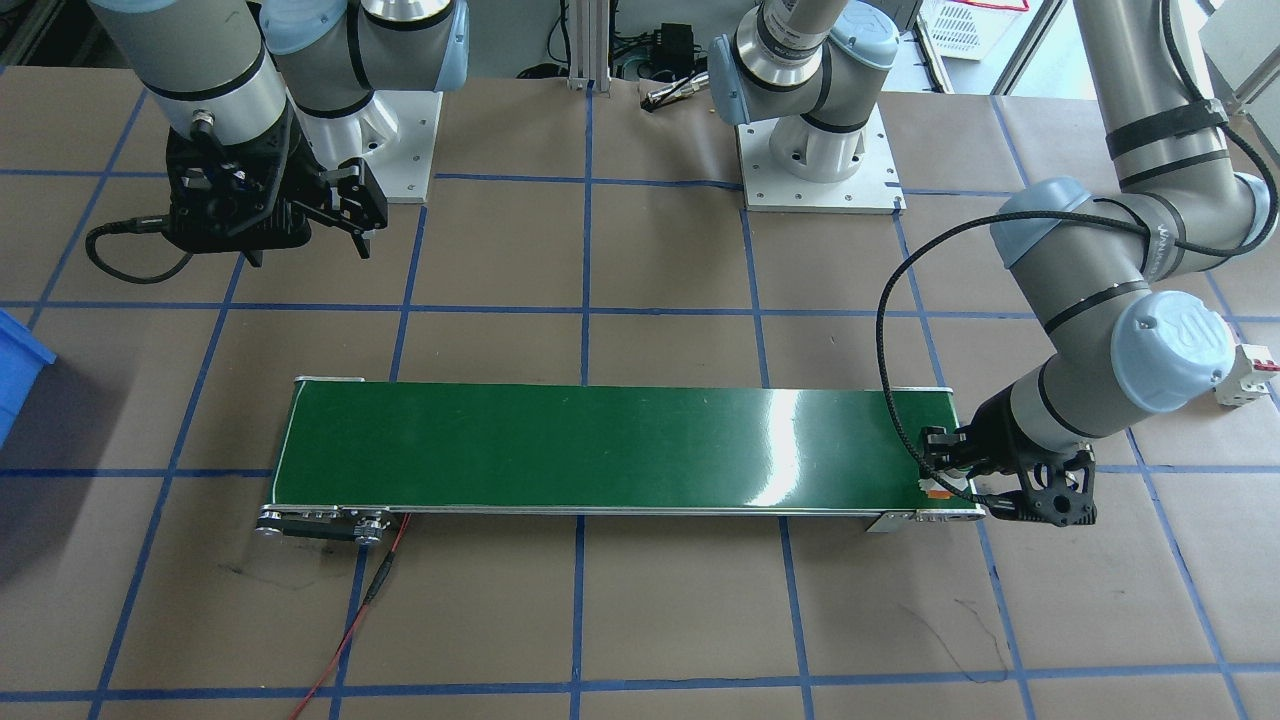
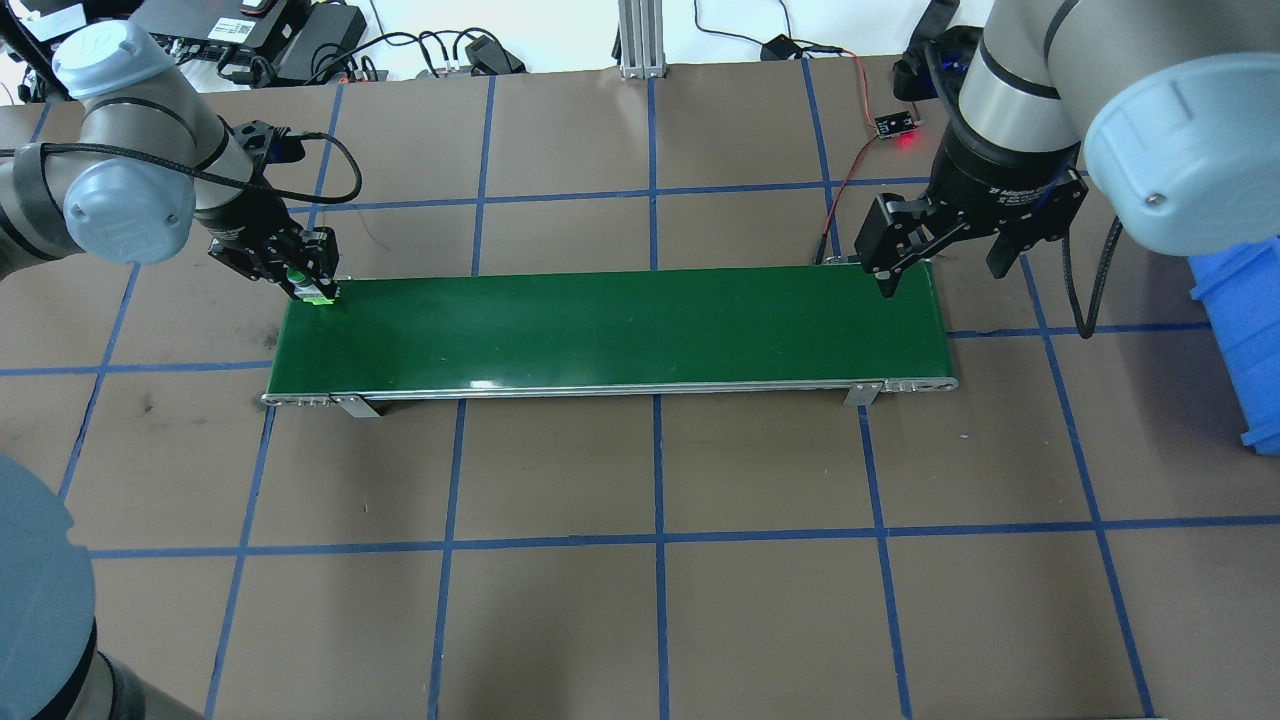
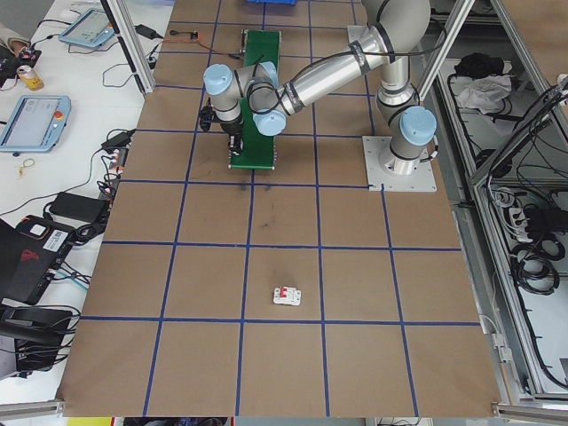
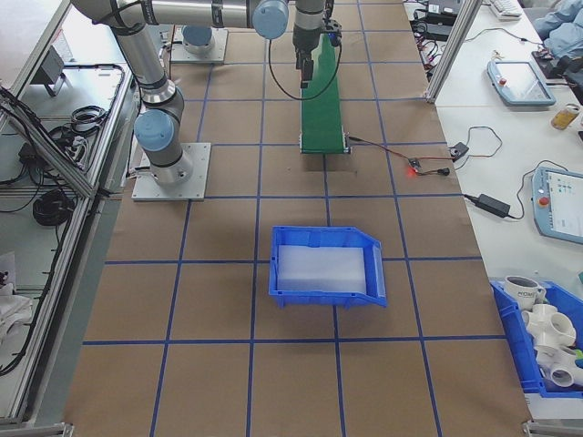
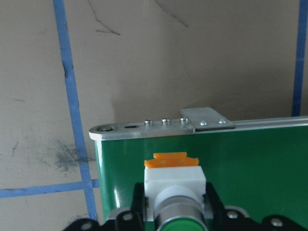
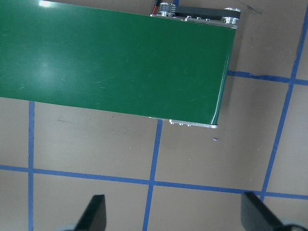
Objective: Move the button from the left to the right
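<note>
The left claw (image 2: 305,280) is closed on the button (image 5: 175,192) — in the left wrist view its fingers (image 5: 219,204) press against both sides of the white body, with the round green cap nearest the lens and the orange base pointing away toward the belt's end. In the overhead view the button sits at the upper left corner of the green conveyor belt (image 2: 610,330), held low over the belt surface; whether it touches the belt cannot be told. In the front-facing view the same claw shows at the right end of the belt, a bit of white and orange between its fingers.

The right claw (image 2: 940,265) hangs over the far right end of the belt in the overhead view, spread wide and holding nothing; the right wrist view shows its two fingertips (image 6: 96,211) well apart at the bottom of the frame.

The belt lies across the middle of the brown paper worktop (image 2: 650,600), which is marked with blue tape lines. A blue bin (image 4: 328,266) stands on the worktop, centre of the right side view. A white circuit breaker (image 3: 287,295) with a red lever lies alone — lower centre of the left side view.
</note>
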